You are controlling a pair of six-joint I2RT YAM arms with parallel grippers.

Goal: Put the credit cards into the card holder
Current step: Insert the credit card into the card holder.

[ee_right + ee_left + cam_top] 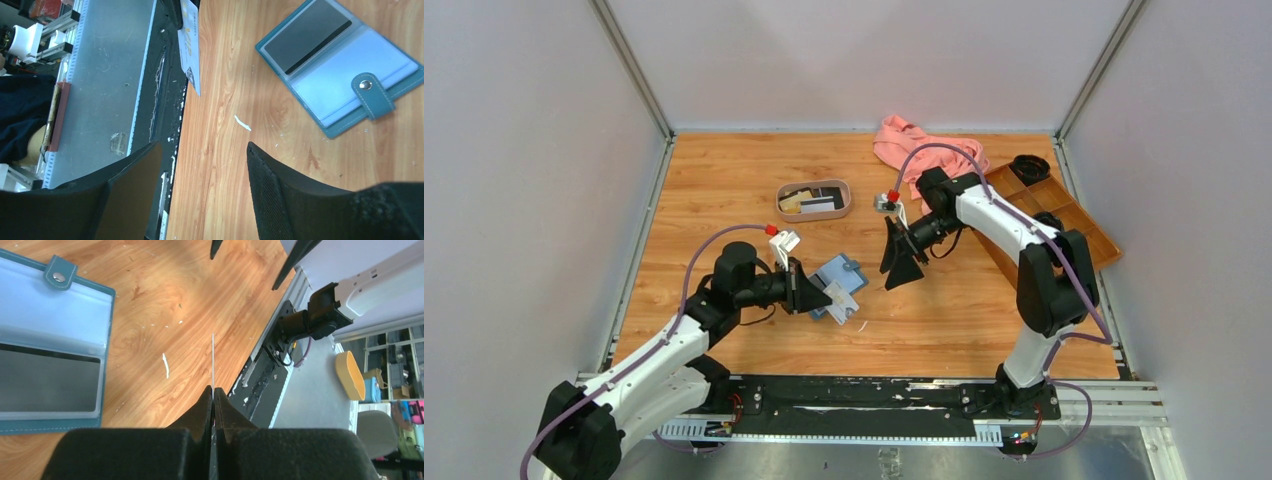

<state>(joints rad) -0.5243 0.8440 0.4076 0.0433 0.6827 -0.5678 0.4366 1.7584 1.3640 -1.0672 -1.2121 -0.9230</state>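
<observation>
wood surface (724, 190) carries everything. brown compartmented wooden box (1092, 238) sits at the far right edge, with the pink cloth (914, 145) bunched at the back, touching the box's far corner.

right end effector (902, 270) (204, 150): jaws spread wide, nothing between them. it hangs over bare wood to the right of the card holder, well apart from it.

left end effector (824, 298) (213, 392): jaws pressed together, pinching a white-grey card (846, 305) (213, 360) (190, 45) by one edge. the card shows edge-on in the left wrist view and sticks straight out past the fingertips. it's at the holder's near corner; can't tell if it touches.

oval tray (781, 203) is at centre back and holds loose cards (819, 203): tan, black and light ones overlapping.

card holder (839, 272) (50, 340) (345, 65) lies open and flat at mid surface, pale blue inside facing up, between the two end effectors. a dark card (47, 380) (307, 32) sits in one clear pocket. snap tab (59, 276) (365, 84) is folded over one edge onto the inside.

small white scrap (165, 365) (242, 122) lies on the wood just beside the holder.
</observation>
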